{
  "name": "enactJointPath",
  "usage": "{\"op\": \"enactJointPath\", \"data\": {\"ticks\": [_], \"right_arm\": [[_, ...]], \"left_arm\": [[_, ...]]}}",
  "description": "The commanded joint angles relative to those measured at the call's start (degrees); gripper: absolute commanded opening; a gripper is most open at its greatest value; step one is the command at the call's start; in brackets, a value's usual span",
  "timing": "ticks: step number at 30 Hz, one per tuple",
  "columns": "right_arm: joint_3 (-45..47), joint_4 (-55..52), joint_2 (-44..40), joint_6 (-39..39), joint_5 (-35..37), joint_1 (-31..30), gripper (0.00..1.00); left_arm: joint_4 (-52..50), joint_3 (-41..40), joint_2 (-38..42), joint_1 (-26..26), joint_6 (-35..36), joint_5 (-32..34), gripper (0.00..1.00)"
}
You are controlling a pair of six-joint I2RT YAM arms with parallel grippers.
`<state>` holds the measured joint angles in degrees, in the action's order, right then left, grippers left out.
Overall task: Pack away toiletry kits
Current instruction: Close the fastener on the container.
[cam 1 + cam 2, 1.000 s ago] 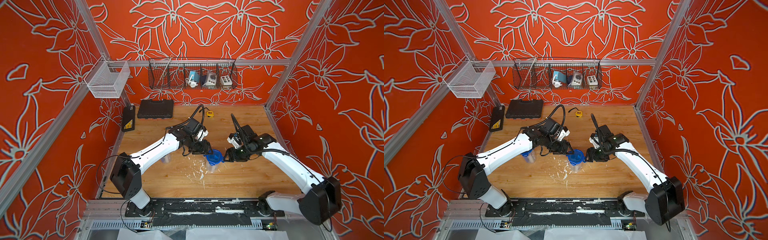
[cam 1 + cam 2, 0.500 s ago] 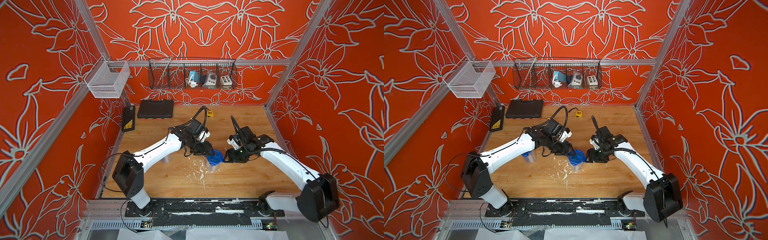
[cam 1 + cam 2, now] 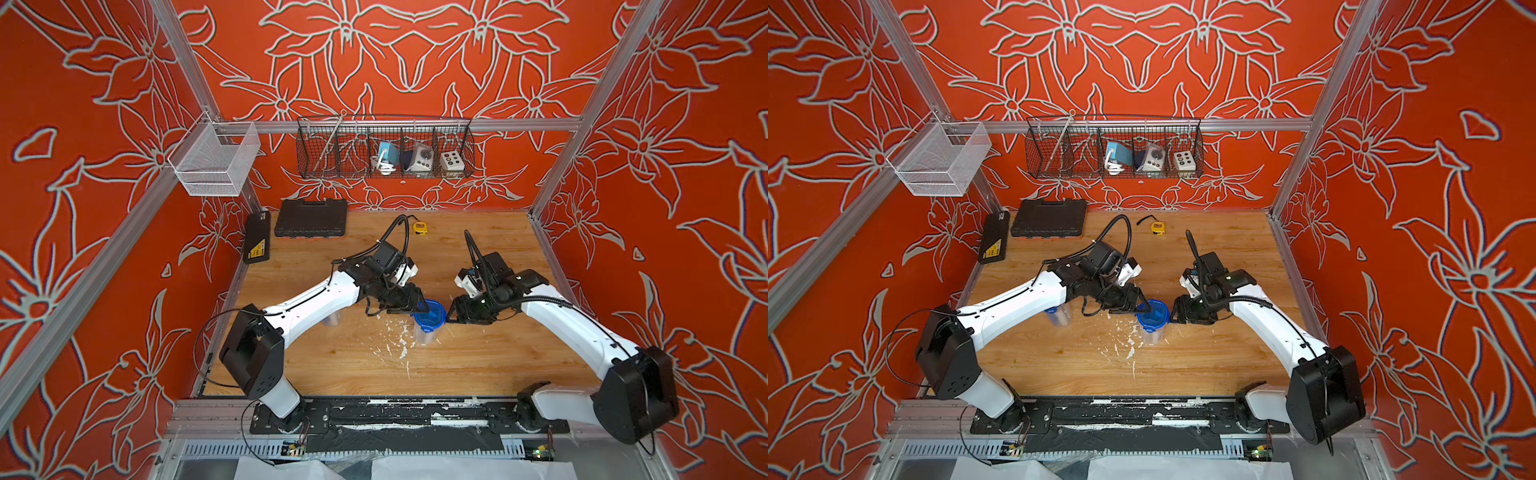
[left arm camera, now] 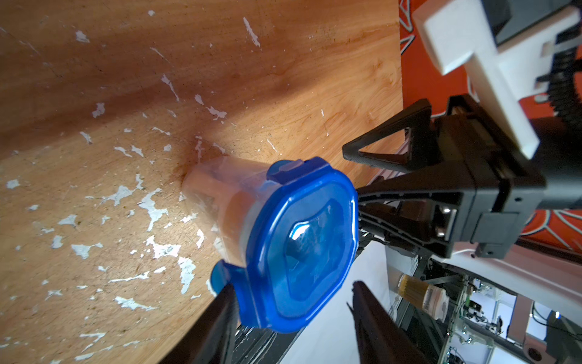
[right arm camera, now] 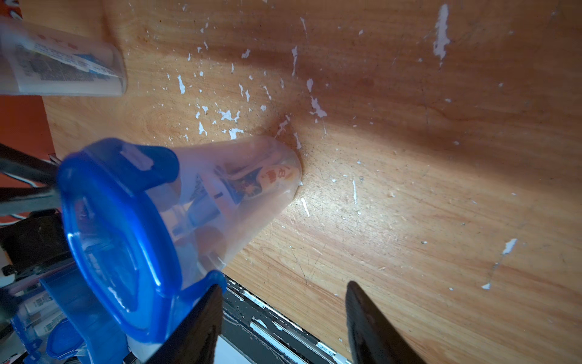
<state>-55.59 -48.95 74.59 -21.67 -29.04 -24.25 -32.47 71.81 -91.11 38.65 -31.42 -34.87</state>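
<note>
A clear cup (image 3: 427, 334) (image 3: 1152, 332) with a blue four-tab lid (image 3: 430, 318) (image 4: 302, 242) (image 5: 116, 233) stands upright mid-table. A white-blue toothpaste tube (image 5: 252, 186) shows through its wall. My left gripper (image 3: 417, 307) (image 4: 291, 285) is open at the lid's left side, with one finger against a tab. At the lid's right side my right gripper (image 3: 451, 311) (image 5: 283, 285) is open too, one finger touching another tab. A second clear cup (image 3: 1059, 316) (image 5: 63, 69) stands partly under the left arm, with a printed tube in it.
A black tool case (image 3: 311, 218) and a yellow tape measure (image 3: 419, 227) lie near the back wall. A flat black box (image 3: 257, 243) leans at the left wall. A wire basket (image 3: 384, 149) and a white mesh basket (image 3: 214, 160) hang above. White chips (image 3: 392, 340) speckle the wood.
The left arm's elbow has shifted slightly. Both grippers stay at the lidded cup with the same opening.
</note>
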Motion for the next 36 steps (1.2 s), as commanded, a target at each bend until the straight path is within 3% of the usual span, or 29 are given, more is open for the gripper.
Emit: {"op": "enactJointPath", "data": {"ticks": [1,16,28,36], "right_arm": [[0.99,4.69,0.21,-0.97,-4.36,-0.21,0.63],[2.13,7.57,0.13,-2.15,-7.09,-0.36,0.62],[3.07,6.63,-0.4,-2.59,-6.52,-0.32,0.62],[2.87,2.53,-2.28,-2.59,-1.44,1.17,0.65]], "left_arm": [[4.94,-2.6,-0.08,1.16,-3.34,-6.3,0.58],[12.15,-5.93,-0.32,2.13,-8.57,-9.51,0.58],[12.76,-5.03,-0.87,2.22,-8.72,-9.14,0.59],[2.82,-0.47,-1.36,2.13,-2.25,-2.54,0.76]]}}
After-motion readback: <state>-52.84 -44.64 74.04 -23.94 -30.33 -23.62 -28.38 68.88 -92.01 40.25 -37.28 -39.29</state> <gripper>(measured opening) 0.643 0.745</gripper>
